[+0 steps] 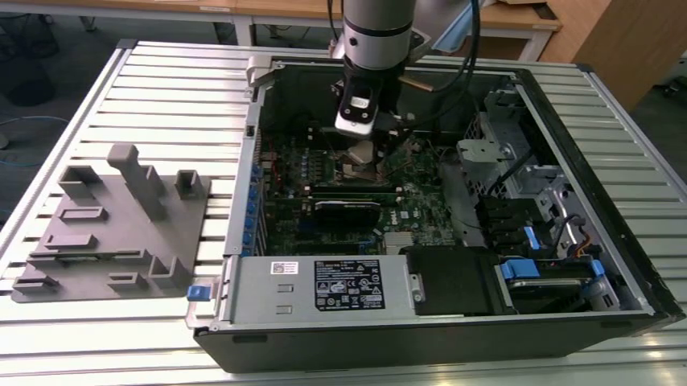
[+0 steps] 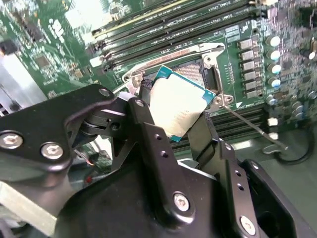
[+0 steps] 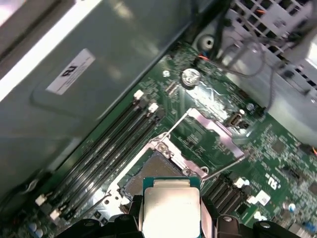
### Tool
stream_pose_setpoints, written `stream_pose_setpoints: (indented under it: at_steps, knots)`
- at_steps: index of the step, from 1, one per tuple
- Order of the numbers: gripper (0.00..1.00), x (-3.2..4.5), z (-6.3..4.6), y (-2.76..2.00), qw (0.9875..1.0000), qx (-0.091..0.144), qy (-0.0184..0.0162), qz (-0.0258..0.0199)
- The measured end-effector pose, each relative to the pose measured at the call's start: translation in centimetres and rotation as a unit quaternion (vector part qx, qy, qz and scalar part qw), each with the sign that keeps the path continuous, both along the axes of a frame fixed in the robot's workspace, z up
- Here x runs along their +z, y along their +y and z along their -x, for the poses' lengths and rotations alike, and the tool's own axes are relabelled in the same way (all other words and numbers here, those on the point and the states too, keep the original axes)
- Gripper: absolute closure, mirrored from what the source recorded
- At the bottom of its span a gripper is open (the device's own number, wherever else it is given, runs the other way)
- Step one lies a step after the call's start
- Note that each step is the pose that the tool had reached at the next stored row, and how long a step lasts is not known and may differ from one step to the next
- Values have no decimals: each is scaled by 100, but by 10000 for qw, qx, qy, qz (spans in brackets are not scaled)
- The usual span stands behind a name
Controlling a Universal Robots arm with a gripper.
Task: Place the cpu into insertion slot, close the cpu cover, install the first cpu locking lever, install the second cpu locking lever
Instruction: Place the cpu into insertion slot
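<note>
My gripper (image 1: pixel 362 151) hangs inside the open computer case, just above the green motherboard (image 1: pixel 419 201). It is shut on the cpu (image 2: pixel 179 103), a small silvery square chip that sits tilted between the black fingers (image 2: pixel 143 116). In the first wrist view the cpu (image 3: pixel 171 206) hovers at the near edge of the insertion slot (image 3: pixel 148 173), whose dark centre lies bare. The cpu cover (image 3: pixel 218 134), a silvery frame plate, is swung open beside the slot. A thin locking lever (image 2: pixel 250 125) stands free next to the slot.
Long black memory slots (image 2: pixel 198 22) run beside the slot. A power supply box (image 1: pixel 322 285) fills the case's front, and a drive cage with cables (image 1: pixel 516 169) the exterior view's right. A grey fixture plate (image 1: pixel 108 225) lies on the slatted table at the exterior view's left.
</note>
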State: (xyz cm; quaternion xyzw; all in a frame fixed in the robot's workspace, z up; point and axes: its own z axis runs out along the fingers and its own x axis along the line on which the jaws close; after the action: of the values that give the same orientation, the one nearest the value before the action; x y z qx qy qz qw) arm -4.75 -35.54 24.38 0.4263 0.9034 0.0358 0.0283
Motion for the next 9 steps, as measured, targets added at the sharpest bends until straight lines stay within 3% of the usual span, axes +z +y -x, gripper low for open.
stream_pose_setpoints:
  at_steps: [4, 9]
  knots:
    - [46, -6, 0, 0, 9994, -360, 0, 0]
    - [46, -14, 0, 0, 9967, -817, 0, 0]
